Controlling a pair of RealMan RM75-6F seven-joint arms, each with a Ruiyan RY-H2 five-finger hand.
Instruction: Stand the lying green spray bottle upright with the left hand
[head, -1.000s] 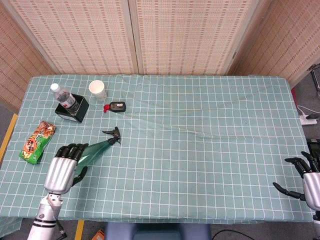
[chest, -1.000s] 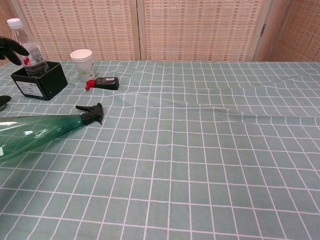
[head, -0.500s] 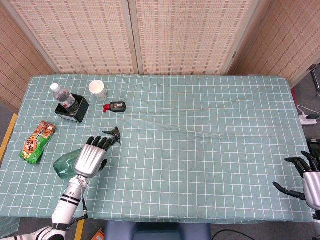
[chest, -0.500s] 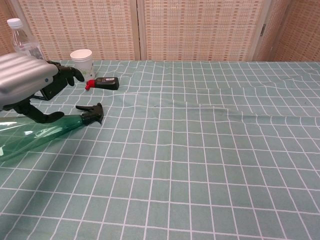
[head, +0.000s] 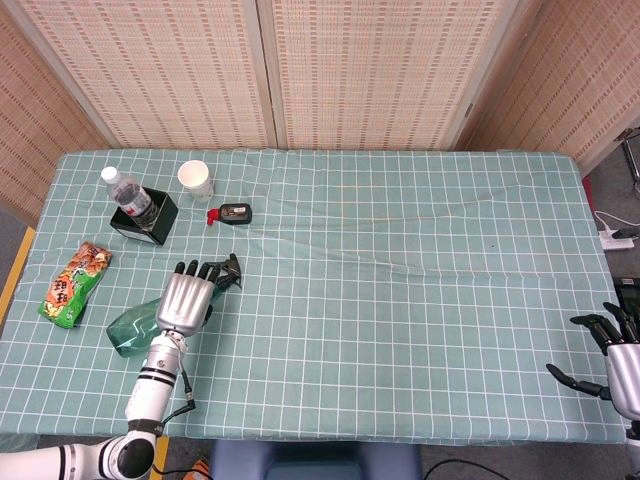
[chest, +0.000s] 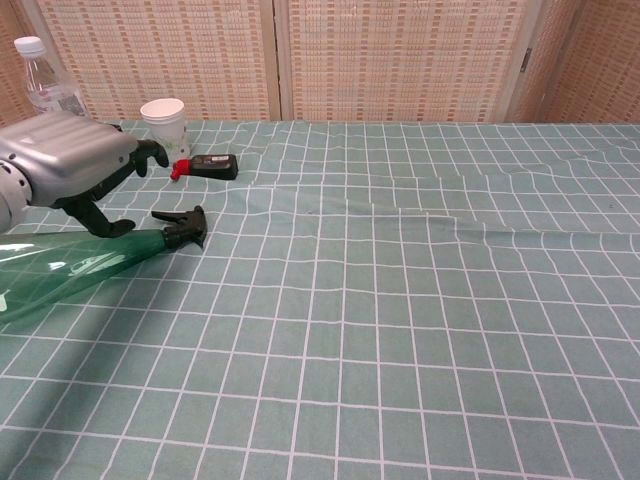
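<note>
The green spray bottle (head: 135, 329) is lying flat on the surface (head: 400, 300), so the job is not done yet — it has hardly begun. The bottle sits near the left front part of the surface, with its black sprayer top (chest: 185, 226) pointing toward the middle and its fat end toward the left edge. The left hand (head: 185, 297) hangs right over the thin neck end of the bottle. Its fingers (chest: 150, 152) are apart, and in the chest view the thumb reaches down beside the neck, but I cannot tell if it touches. The hand is not holding the bottle. What is left is nearly all of it: close around the bottle, tip it up, set it on its bottom and let go. The right hand (head: 612, 362) waits far off at the right edge with its fingers apart and nothing in it. Compared with a second ago, the left hand has moved — back then it was by the fat end of the bottle, close to the surface's front edge, and now it is farther along, over the neck near the sprayer. The bottle itself is in the same spot, and the right hand has not moved.
</note>
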